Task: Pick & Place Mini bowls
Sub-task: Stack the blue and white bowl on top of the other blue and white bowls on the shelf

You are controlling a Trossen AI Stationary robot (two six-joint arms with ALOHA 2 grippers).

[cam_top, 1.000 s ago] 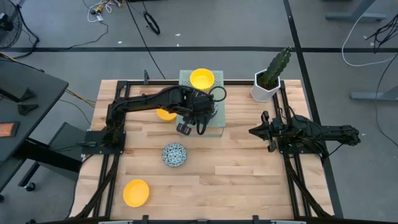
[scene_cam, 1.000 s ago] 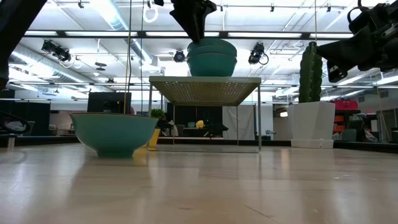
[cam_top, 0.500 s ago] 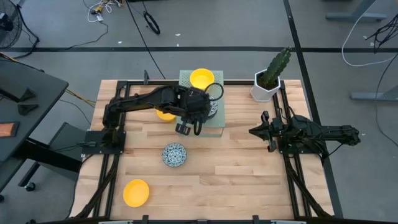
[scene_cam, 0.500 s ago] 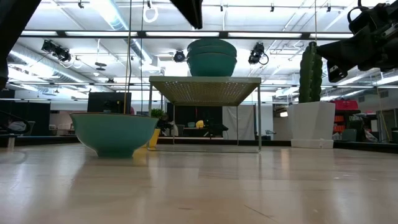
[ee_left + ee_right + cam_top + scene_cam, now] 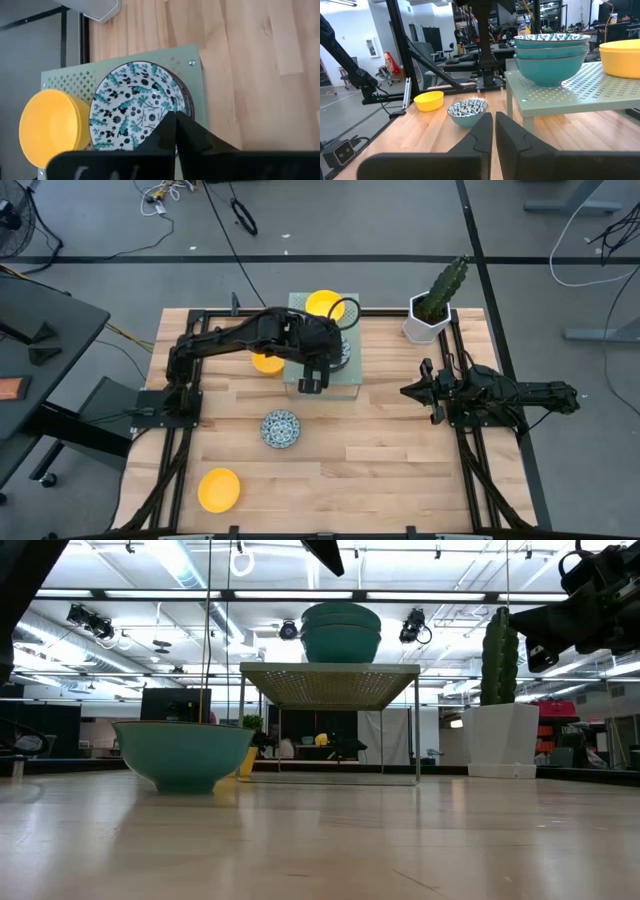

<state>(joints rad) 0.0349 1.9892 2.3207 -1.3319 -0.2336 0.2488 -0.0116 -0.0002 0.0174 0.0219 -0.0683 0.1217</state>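
A green perforated stand (image 5: 345, 385) holds a stack of blue-patterned mini bowls (image 5: 550, 50) and one yellow mini bowl (image 5: 322, 302) by their bases. My left gripper (image 5: 175, 119) hangs shut and empty above the top patterned bowl (image 5: 132, 105), its tip at the upper edge of the low view (image 5: 325, 552). On the table stand a patterned bowl (image 5: 281, 427) and two yellow bowls (image 5: 265, 364) (image 5: 219, 488). My right gripper (image 5: 493, 122) waits shut at the table's right (image 5: 410, 392), pointing level toward the stand.
A white hexagonal pot with a cactus (image 5: 430, 318) stands at the far right corner, beside the stand. Black rails (image 5: 165, 450) run along the table's left and right edges. A patterned bowl stands between the stand and the near edge.
My left gripper has risen off the stack of patterned bowls, rolled about its own axis and shut on nothing. The stack stays on the stand as it was.
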